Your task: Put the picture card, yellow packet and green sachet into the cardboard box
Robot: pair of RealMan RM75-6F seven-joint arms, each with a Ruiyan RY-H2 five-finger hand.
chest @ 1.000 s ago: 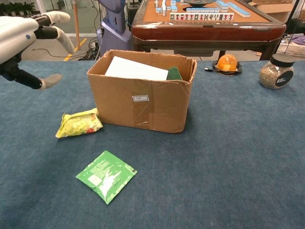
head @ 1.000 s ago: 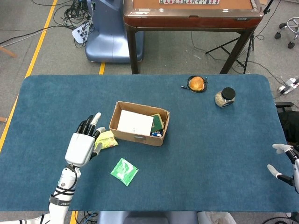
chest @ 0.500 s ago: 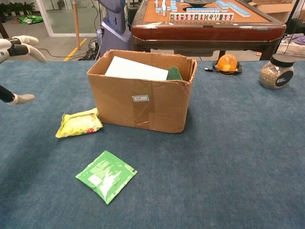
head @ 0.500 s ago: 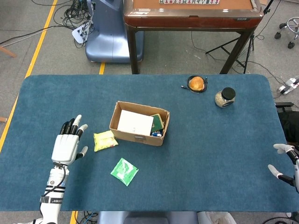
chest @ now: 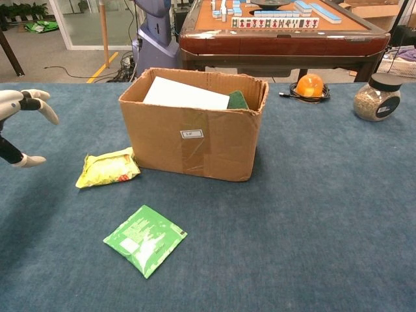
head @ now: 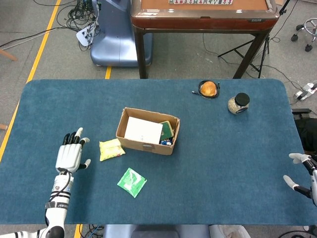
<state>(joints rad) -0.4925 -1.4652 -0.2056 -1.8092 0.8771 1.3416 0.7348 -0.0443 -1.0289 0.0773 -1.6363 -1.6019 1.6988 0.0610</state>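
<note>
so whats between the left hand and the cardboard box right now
The yellow packet lies between the left hand and the cardboard box, on the table beside the box's left end; the head view shows it best.

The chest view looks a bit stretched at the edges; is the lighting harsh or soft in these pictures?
Soft in both: in the chest view the cardboard box and green sachet cast only faint shadows; the head view is evenly lit and sharp, without glare on the table.

My left hand [head: 69,154] hovers spread and empty above the table [head: 233,158], left of the yellow packet [head: 111,148]. The green sachet [head: 132,182] lies nearer, right of it. The cardboard box [head: 147,131] holds a white card [head: 143,130]. My right hand [head: 302,174] shows at the right edge.
</note>
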